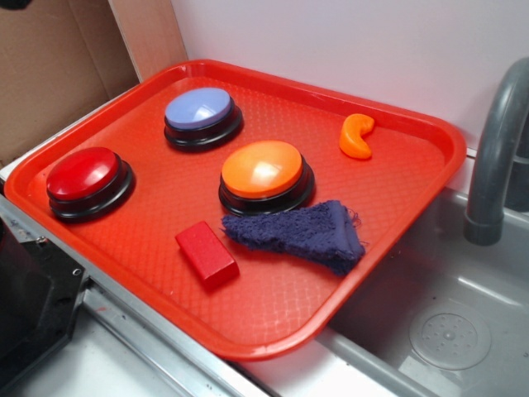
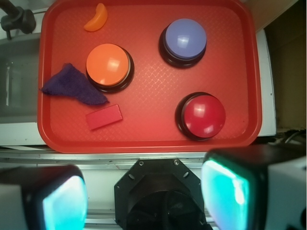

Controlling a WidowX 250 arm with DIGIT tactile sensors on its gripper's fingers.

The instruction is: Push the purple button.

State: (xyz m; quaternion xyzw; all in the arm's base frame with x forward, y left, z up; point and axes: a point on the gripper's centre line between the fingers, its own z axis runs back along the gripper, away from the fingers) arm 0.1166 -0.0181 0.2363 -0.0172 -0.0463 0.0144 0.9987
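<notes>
Two fingers (image 2: 64,203) of the end effector (image 2: 144,199) fill the lower edge of the wrist view, set wide apart with nothing between them: the end effector is open and empty, held high above and short of the near rim of the red tray (image 2: 144,139). It does not appear in the exterior view. Ahead of the end effector and nearest to it on the right lies the red button (image 2: 203,115); beyond that, farther ahead and still to the right, sits the purple button (image 2: 184,39), a pale lavender dome on a black base, untouched and well apart from the fingers. Ahead and to the left stand the orange button (image 2: 108,65), with a dark blue cloth (image 2: 72,86) touching its base on the near-left side and a small red block (image 2: 103,117) just nearer to the end effector. An orange crescent-shaped piece (image 2: 96,18) lies at the far left corner. The tray rests over a grey sink (image 1: 446,331) beside a faucet (image 1: 496,149).

Step in hand, as judged: the approach, not yet begun in earnest. The next move calls for travel forward past the red button, centring over the lavender dome, then a straight descent to press it, probably with the fingers brought together.
</notes>
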